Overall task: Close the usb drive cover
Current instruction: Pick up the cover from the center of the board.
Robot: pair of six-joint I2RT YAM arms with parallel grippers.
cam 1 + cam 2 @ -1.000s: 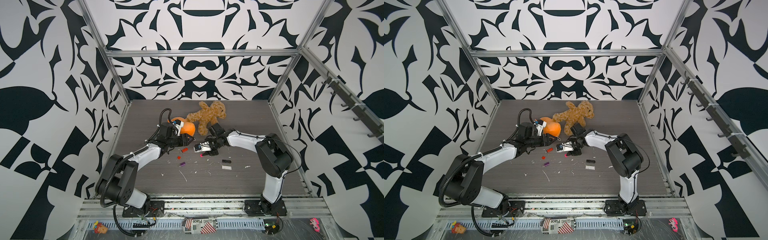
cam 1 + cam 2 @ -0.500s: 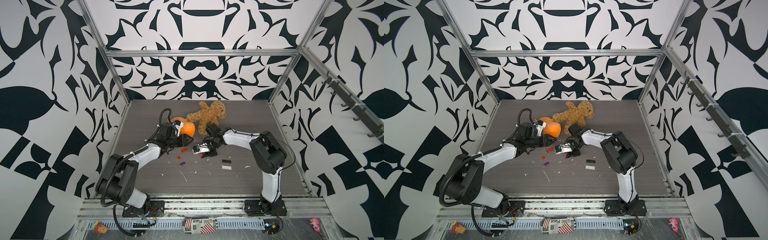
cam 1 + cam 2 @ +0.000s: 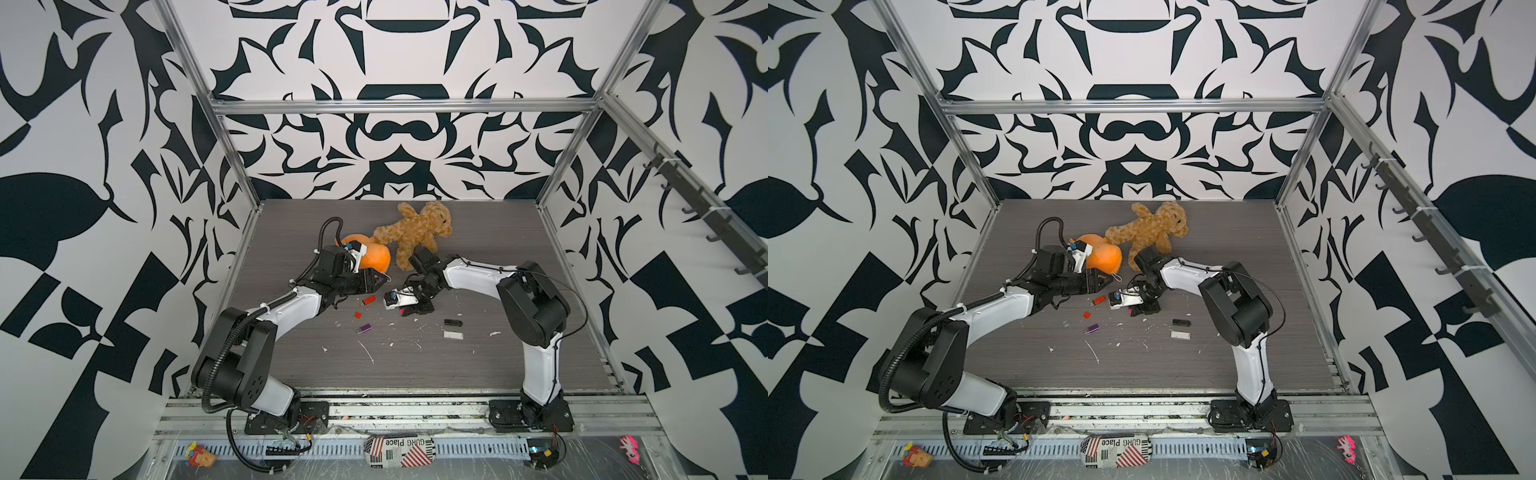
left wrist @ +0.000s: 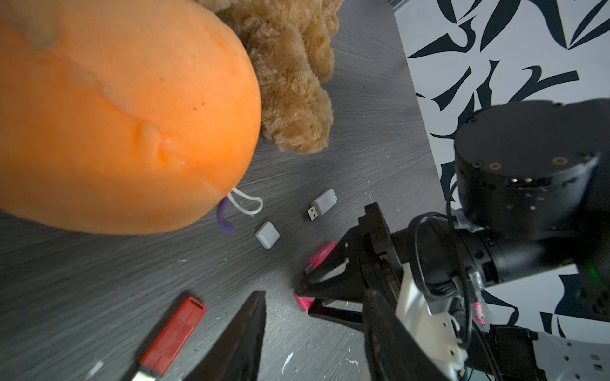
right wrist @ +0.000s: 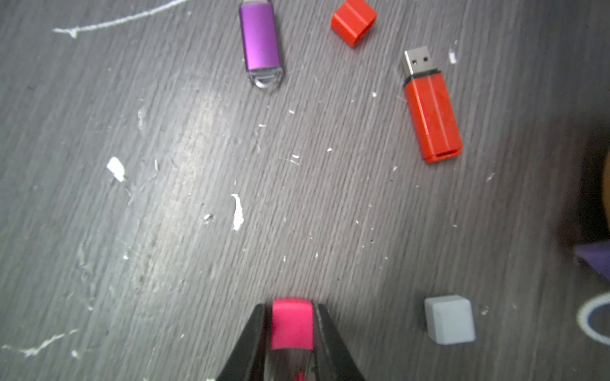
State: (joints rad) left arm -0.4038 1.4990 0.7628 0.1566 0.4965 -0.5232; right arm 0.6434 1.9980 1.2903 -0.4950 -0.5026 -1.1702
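The cell has walls (image 3: 104, 208) printed in a black-and-white leaf pattern, an aluminium frame (image 3: 399, 106), and a table (image 3: 490, 374) with a dark grey wood-grain surface strewn with white flecks (image 5: 236, 211).

The right hand (image 5: 292, 310) is clamped on the pink cap (image 5: 292, 330), a small, smooth plastic block with rounded corners. Both black tapered fingers press its sides, low over the table. The pink USB drive (image 4: 321, 254), slim with a bare metal connector, lies flat just beside this hand and is partly hidden behind one finger.

The left hand (image 3: 380, 282) faces the right hand with its jaws apart and holds nothing.

Between the two hands lies a red USB drive (image 5: 432, 115), a ribbed rectangular body with its connector bare. A red cap (image 5: 354, 21) and a purple metallic USB drive (image 5: 260, 43) lie farther ahead of the right hand. A matte, cube-like grey cap (image 5: 449, 319) sits just beside the right fingertips, with an uncapped grey USB drive (image 4: 323, 204) near it.

An orange plush toy (image 4: 115, 115) sits just behind the left hand and touches a curly brown teddy bear (image 3: 419, 232).
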